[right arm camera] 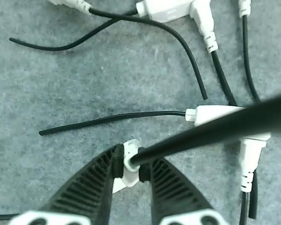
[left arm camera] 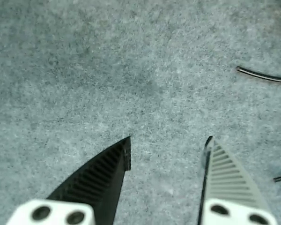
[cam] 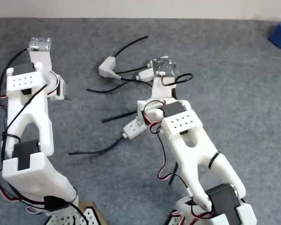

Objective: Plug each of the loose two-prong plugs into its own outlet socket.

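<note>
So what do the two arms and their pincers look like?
The left arm and right arm are white plastic shells over black motors, with thin red, black and white wires outside. The left pincer has one black ribbed finger, one pale grey; the right pincer, two black ribbed ones.

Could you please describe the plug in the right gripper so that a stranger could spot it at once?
On the grey table, follow the right arm to its gripper. The small white plug with a black cord is clamped in it; the other white pieces lie loose.
</note>
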Robot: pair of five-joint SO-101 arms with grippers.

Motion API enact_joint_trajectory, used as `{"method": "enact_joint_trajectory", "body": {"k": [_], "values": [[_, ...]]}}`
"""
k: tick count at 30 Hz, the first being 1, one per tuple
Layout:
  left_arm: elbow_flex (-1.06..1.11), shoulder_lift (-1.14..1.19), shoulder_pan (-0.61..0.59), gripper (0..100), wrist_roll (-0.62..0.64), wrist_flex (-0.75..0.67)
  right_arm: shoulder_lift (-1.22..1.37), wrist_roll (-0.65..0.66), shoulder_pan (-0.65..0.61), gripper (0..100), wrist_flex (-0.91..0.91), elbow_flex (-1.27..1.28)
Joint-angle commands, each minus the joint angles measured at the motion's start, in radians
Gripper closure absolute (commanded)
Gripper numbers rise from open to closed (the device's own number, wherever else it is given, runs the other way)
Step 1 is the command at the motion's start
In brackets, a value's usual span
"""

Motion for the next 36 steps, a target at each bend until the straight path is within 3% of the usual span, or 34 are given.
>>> {"method": "enact_joint_trajectory", "body": {"k": [1, 31, 36], "values": [[-0.004, -0.016, -0.013, 75, 0.003, -0.020, -0.007, 0.035, 0.013, 99.2, -0.015, -0.073], [-0.004, -0.016, -0.042, 75, 0.003, -0.025, 0.150, 0.051, 0.019, 99.2, -0.016, -0.081], [-0.004, -0.016, -0.045, 75, 0.003, -0.025, 0.143, 0.048, -0.105, 99.2, 0.041, -0.081]]}}
